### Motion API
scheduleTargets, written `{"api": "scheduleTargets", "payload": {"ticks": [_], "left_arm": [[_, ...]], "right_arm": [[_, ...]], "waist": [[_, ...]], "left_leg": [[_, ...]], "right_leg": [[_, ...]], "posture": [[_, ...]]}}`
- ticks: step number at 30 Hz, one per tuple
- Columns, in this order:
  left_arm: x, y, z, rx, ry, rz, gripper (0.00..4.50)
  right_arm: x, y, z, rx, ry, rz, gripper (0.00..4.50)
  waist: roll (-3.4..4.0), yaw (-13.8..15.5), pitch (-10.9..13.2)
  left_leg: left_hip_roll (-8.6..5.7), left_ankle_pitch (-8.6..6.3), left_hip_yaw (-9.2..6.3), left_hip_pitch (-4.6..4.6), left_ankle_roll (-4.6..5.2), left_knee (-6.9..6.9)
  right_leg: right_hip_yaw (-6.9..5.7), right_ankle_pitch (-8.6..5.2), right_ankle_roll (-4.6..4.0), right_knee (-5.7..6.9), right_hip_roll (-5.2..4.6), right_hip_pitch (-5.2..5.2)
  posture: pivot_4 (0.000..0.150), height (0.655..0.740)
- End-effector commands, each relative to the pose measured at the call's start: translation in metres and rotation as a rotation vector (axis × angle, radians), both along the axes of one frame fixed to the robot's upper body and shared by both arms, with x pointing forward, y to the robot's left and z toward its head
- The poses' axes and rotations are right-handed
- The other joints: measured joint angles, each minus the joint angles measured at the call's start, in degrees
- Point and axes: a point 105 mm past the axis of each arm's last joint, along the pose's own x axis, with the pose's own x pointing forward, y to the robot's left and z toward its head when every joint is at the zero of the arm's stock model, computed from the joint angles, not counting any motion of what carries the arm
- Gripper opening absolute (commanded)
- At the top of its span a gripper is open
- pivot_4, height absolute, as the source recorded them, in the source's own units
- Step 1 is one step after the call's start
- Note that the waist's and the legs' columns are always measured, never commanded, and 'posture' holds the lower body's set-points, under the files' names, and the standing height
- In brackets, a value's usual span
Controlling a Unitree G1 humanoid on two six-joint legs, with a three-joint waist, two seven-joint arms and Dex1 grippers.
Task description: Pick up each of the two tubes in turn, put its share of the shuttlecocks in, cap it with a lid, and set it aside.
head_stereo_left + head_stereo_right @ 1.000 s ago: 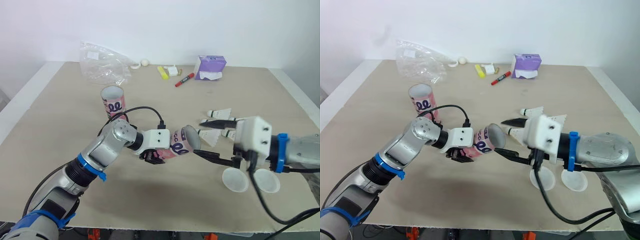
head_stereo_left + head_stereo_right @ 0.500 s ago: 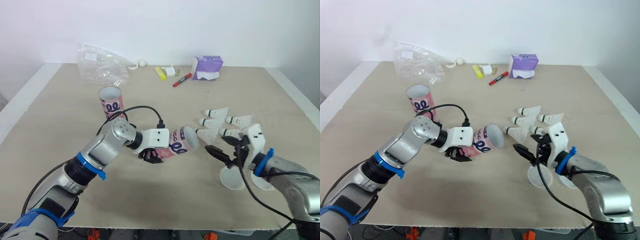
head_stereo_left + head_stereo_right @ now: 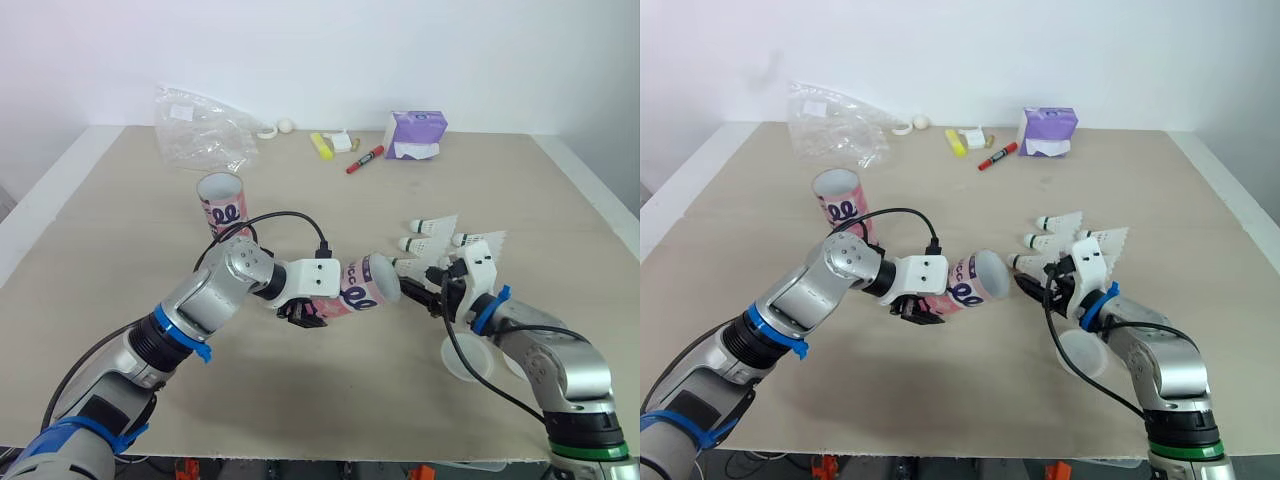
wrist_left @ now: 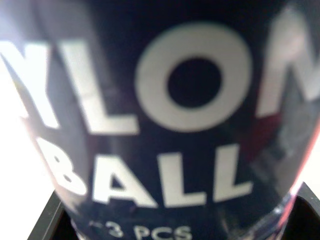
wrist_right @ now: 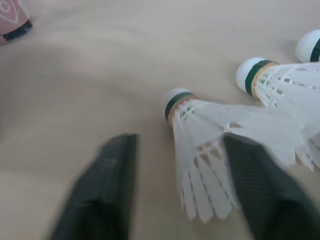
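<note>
The tan surface carries everything. The left claw is clamped around a pink tube, holding it on its side with the open mouth facing the right claw. A second tube stands upright beyond the held tube, to its left. Just right of the held tube's mouth, the right claw is about half open. One shuttlecock lies between its fingers, nearer the other one. More shuttlecocks lie just past it. A lid lies right of the held tube, nearer the robot.
</note>
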Motion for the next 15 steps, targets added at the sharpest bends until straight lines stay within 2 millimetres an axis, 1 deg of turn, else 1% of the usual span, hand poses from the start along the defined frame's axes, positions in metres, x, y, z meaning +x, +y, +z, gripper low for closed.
{"api": "scheduleTargets", "payload": {"ticks": [1, 2, 3, 6, 9, 11, 12, 15], "left_arm": [[-0.002, 0.004, -0.014, 0.039, 0.036, 0.018, 2.86], [-0.002, 0.004, -0.014, 0.038, 0.037, 0.02, 2.86], [-0.002, 0.004, -0.015, 0.037, 0.037, 0.021, 2.86], [-0.002, 0.004, -0.016, 0.036, 0.039, 0.025, 2.86], [-0.002, 0.004, -0.017, 0.035, 0.041, 0.028, 2.86], [-0.001, 0.004, -0.018, 0.035, 0.042, 0.031, 2.86], [0.0, 0.005, -0.018, 0.034, 0.042, 0.034, 2.86], [0.002, 0.005, -0.017, 0.033, 0.041, 0.036, 2.86]], "right_arm": [[0.004, 0.001, 0.012, 0.004, -0.04, -0.004, 0.87], [0.004, 0.001, 0.011, 0.005, -0.039, -0.004, 0.4], [0.005, 0.002, 0.011, 0.005, -0.038, -0.004, 0.06], [0.003, 0.005, 0.012, 0.0, -0.045, 0.015, 0.06], [-0.002, 0.009, 0.022, -0.009, -0.094, 0.047, 0.06], [-0.007, 0.008, 0.037, -0.038, -0.156, 0.078, 0.06], [-0.011, 0.006, 0.049, -0.061, -0.194, 0.102, 0.06], [-0.03, 0.003, 0.08, -0.19, -0.285, 0.212, 0.06]], "waist": [[0.0, 0.0, 0.0], [0.0, 0.0, 0.0], [0.0, 0.0, 0.0], [0.0, 0.0, 0.0], [0.0, 0.0, 0.0], [0.03, 0.0, 0.0], [0.07, 0.1, 0.0], [0.13, 0.1, 0.0]], "left_leg": [[0.0, 0.0, 0.0, 0.0, 0.0, 0.0], [0.0, 0.0, -0.01, 0.0, 0.0, 0.0], [-0.01, 0.0, -0.02, -0.01, 0.0, 0.0], [-0.01, 0.0, -0.01, 0.0, 0.0, 0.0], [-0.01, 0.0, -0.01, 0.0, 0.0, 0.0], [-0.01, 0.0, -0.01, 0.0, 0.0, 0.0], [-0.01, 0.0, -0.01, 0.0, 0.0, 0.0], [-0.06, 0.0, 0.0, -0.01, 0.0, 0.0]], "right_leg": [[0.0, 0.02, -0.03, 0.0, 0.0, 0.0], [-0.01, 0.03, -0.04, 0.0, -0.01, 0.0], [-0.02, 0.06, -0.05, 0.0, -0.01, 0.01], [-0.01, 0.13, -0.03, 0.0, -0.01, 0.01], [-0.01, 0.12, -0.02, 0.0, -0.01, 0.01], [-0.01, 0.08, 0.04, 0.0, -0.01, 0.01], [-0.01, 0.06, 0.08, 0.0, -0.01, 0.01], [0.0, 0.04, 0.15, -0.01, -0.05, 0.01]], "posture": [[0.15, 0.74], [0.15, 0.74], [0.15, 0.74], [0.15, 0.74], [0.15, 0.74], [0.15, 0.74], [0.15, 0.74], [0.15, 0.74]]}}
